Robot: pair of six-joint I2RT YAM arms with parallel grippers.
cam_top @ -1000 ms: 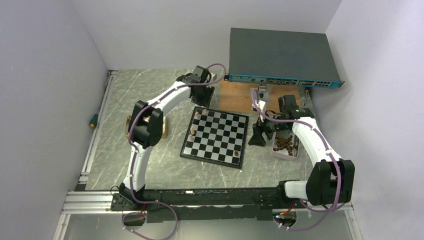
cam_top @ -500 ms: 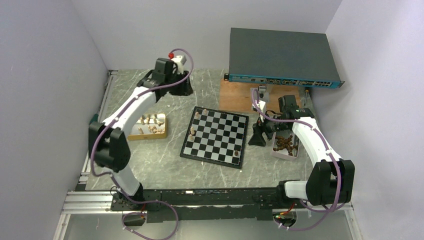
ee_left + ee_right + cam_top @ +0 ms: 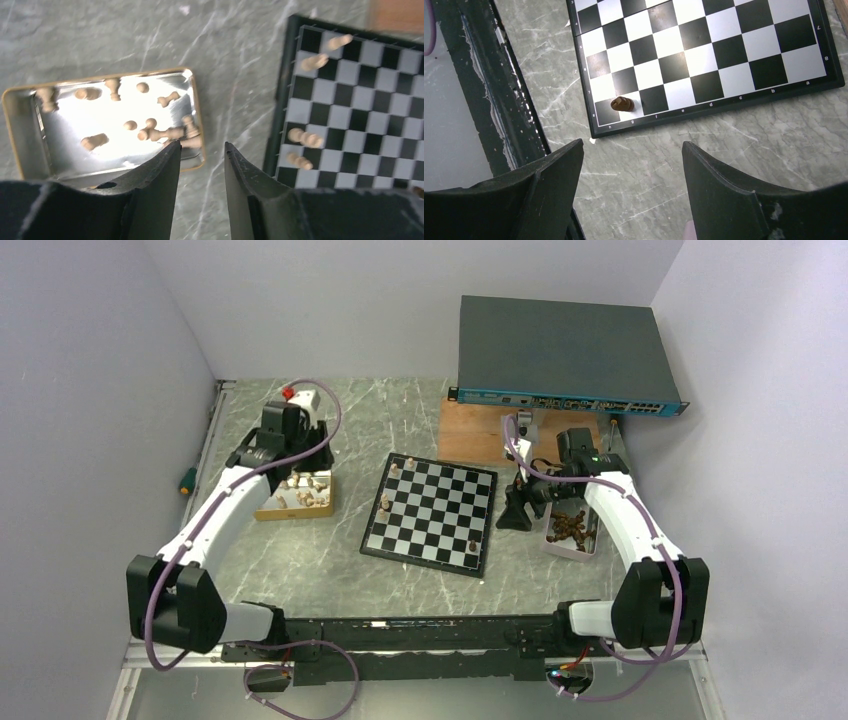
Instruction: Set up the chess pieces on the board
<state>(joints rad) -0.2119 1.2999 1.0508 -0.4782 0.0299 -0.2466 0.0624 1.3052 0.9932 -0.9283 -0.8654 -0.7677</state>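
Tin tray (image 3: 197, 107) of light chess pieces (image 3: 150, 134) sits just beside the board (image 3: 350, 95). L gripper (image 3: 201, 145) hangs over the tray's board-side edge, jaws apart, nothing btw them. R gripper (image 3: 632, 144) is spread wide and empty too, over bare marble by the board corner where one dark piece (image 3: 622, 103) sits. A few light ones (image 3: 305, 138) are on the board's edge files. The rest lie jumbled in the tin, some touching.

Risk, imo: jaws drop on that clump and lift two, or clip the tin's rim and shove it. A low swing across could also topple the pieces on the board edge.

Room-wise, there's a bare marble strip (image 3: 235, 60) btw tin and board; the side wall (image 3: 100, 440) is close on the tin's other side.
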